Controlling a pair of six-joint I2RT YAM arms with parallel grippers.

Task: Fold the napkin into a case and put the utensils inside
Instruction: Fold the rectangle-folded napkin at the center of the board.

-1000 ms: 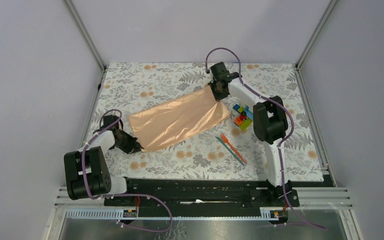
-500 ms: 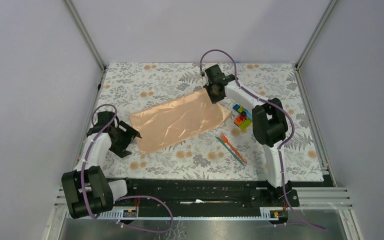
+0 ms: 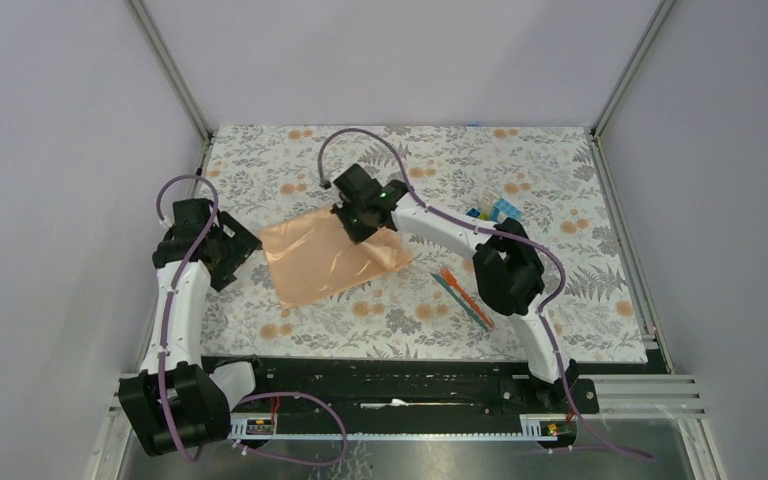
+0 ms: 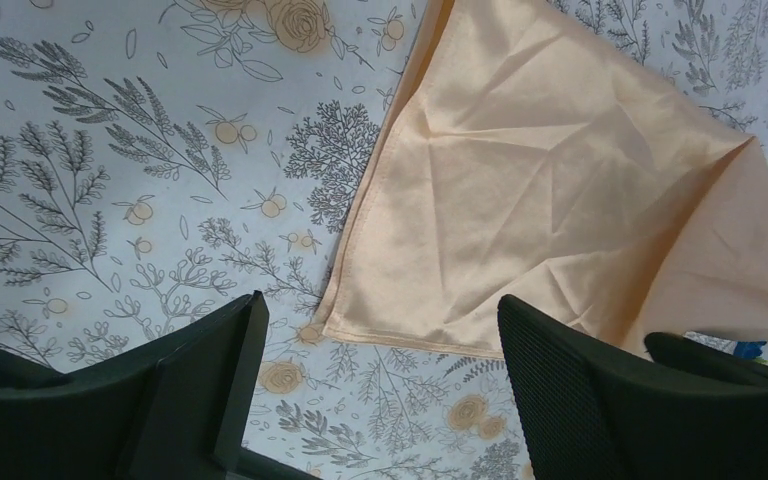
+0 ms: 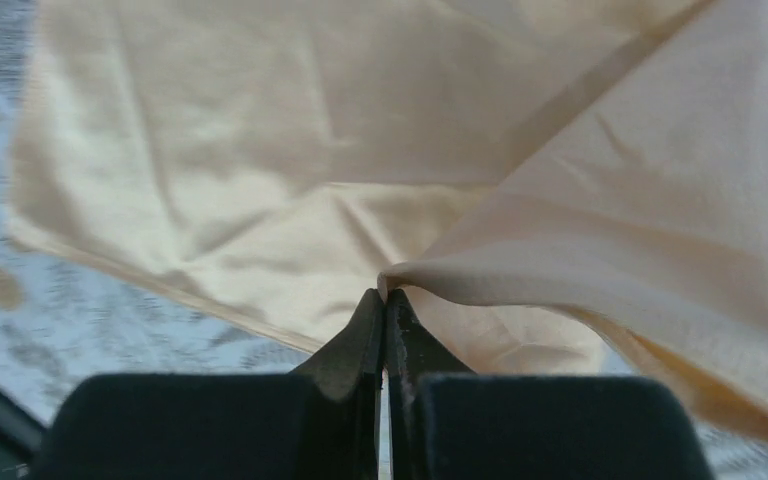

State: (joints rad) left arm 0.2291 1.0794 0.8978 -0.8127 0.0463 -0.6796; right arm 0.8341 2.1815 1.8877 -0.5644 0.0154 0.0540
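Observation:
The peach-orange napkin lies left of centre on the floral mat, with its right part lifted and drawn over itself. My right gripper is shut on a corner of the napkin; in the right wrist view the cloth rises in a fold from the closed tips. My left gripper hovers open just left of the cloth, holding nothing. In the left wrist view the napkin's near corner lies flat ahead of the spread fingers. The orange and teal utensils lie side by side to the right, beside the right arm.
Multicoloured toy blocks peek out behind the right arm's forearm. The floral mat covers the table inside grey walls with metal corner posts. A black rail runs along the near edge.
The left gripper opened, let go of the napkin's near-left corner and pulled back to the left. The right gripper carried its corner leftwards, folding the cloth over itself.

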